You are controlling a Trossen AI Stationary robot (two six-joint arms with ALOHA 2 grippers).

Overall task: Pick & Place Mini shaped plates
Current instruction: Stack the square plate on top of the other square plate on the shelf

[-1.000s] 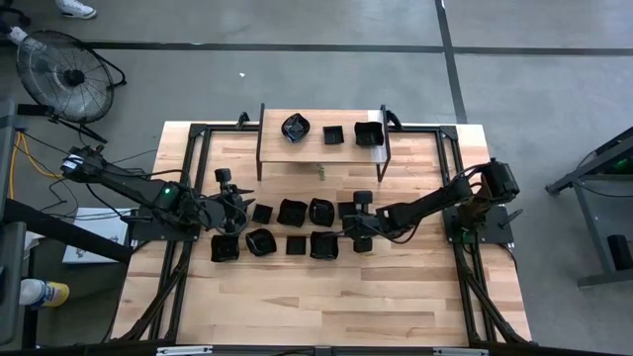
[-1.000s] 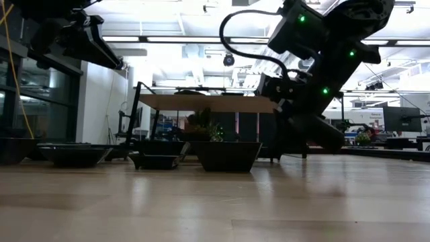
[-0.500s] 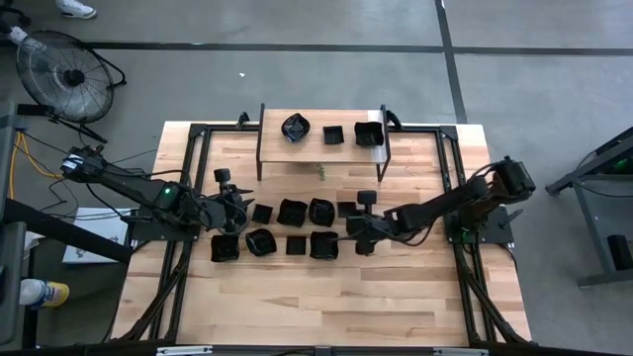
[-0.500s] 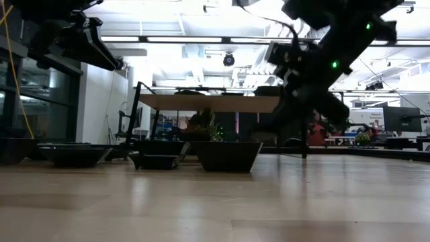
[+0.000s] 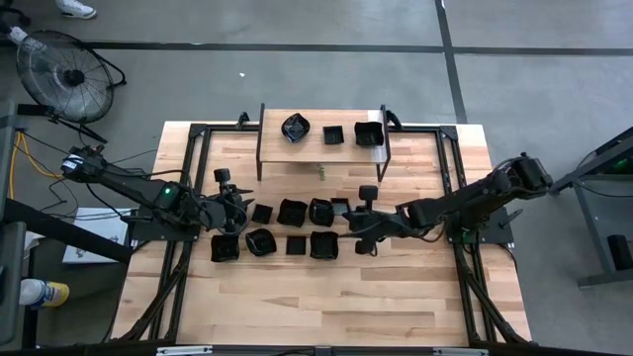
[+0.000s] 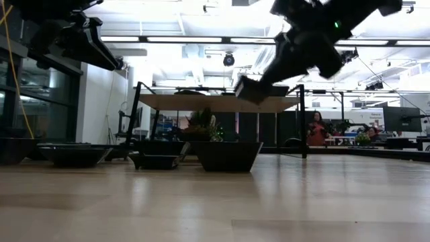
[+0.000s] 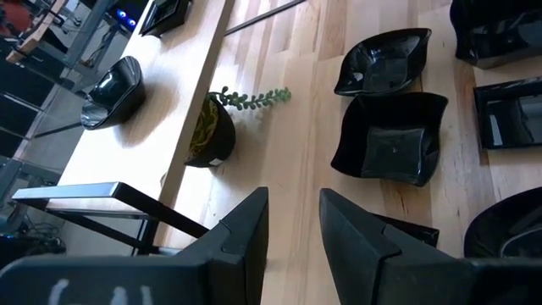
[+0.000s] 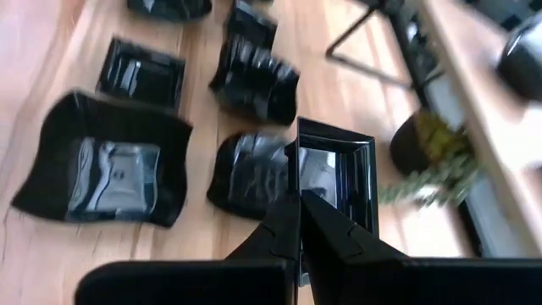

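Observation:
Several glossy black mini shaped plates (image 5: 292, 211) rest on their bases in two rows at the table's middle. Three more (image 5: 333, 134) sit on a raised wooden shelf (image 5: 272, 148) at the far side. My right gripper (image 8: 298, 212) hovers above the right end of the rows, shut on a small square plate (image 8: 334, 174) that shows high above the table in the low view (image 6: 252, 89). My left gripper (image 7: 292, 229) is open and hangs above the left end of the rows (image 5: 240, 205), touching nothing. My right gripper pinches the square plate by one raised rim (image 8: 298, 165), one finger inside the dish and one outside. The fingers come at it slanting down from the table's right. The plate is lifted clear and tilted, its free side lower (image 6: 243, 91).
A small potted plant (image 5: 320, 171) stands on the table under the shelf's near edge. The shelf's black legs (image 5: 383, 158) and the black frame rails (image 5: 447, 168) border the work area. Bare wood lies along the near half (image 5: 316, 297).
My right gripper has risen from table level, carrying the small square plate up clear of the table, and has shifted slightly toward the far edge. The plate now hangs tilted, level with the shelf in the low view. The right arm's elbow has swung toward the table's right.

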